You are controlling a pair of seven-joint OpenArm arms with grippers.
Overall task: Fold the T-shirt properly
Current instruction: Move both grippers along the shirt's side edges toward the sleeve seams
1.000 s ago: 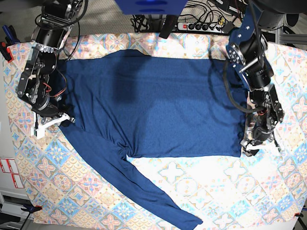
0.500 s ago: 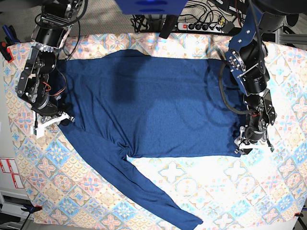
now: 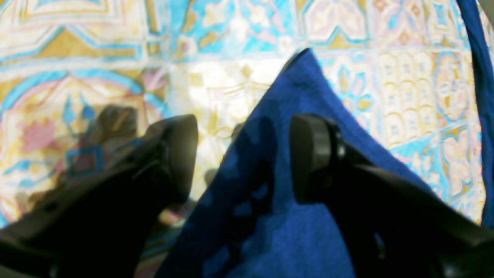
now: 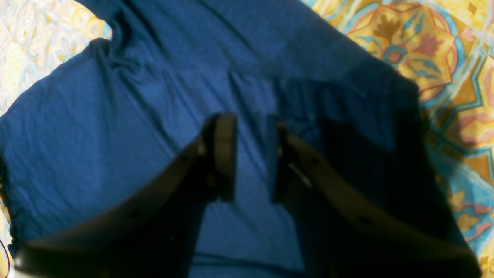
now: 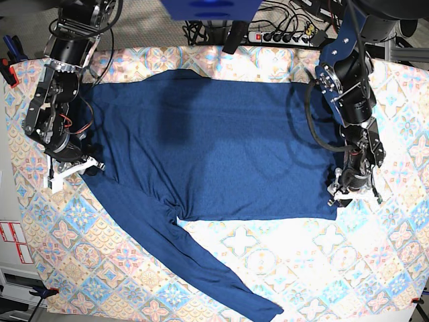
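Observation:
The dark navy T-shirt (image 5: pixel 214 154) lies spread flat on the patterned cloth, one long sleeve (image 5: pixel 201 268) trailing toward the front. My left gripper (image 5: pixel 340 194) sits at the shirt's front right hem corner. In the left wrist view it (image 3: pixel 243 158) is open, and the pointed corner of the fabric (image 3: pixel 278 231) lies between and under the jaws. My right gripper (image 5: pixel 70 171) is at the shirt's left edge near the shoulder. In the right wrist view it (image 4: pixel 251 154) hovers over wrinkled fabric (image 4: pixel 115 135) with a narrow gap between the jaws and nothing clamped.
The patterned tablecloth (image 5: pixel 322 268) covers the table. A power strip (image 5: pixel 281 37) and cables lie behind the back edge. A blue object (image 5: pixel 211 8) hangs over the top middle. Tools (image 5: pixel 8 60) and labels (image 5: pixel 13 241) sit off the left edge.
My left gripper has moved back and slightly inward, onto the shirt's front right corner. The right arm and the shirt have hardly moved.

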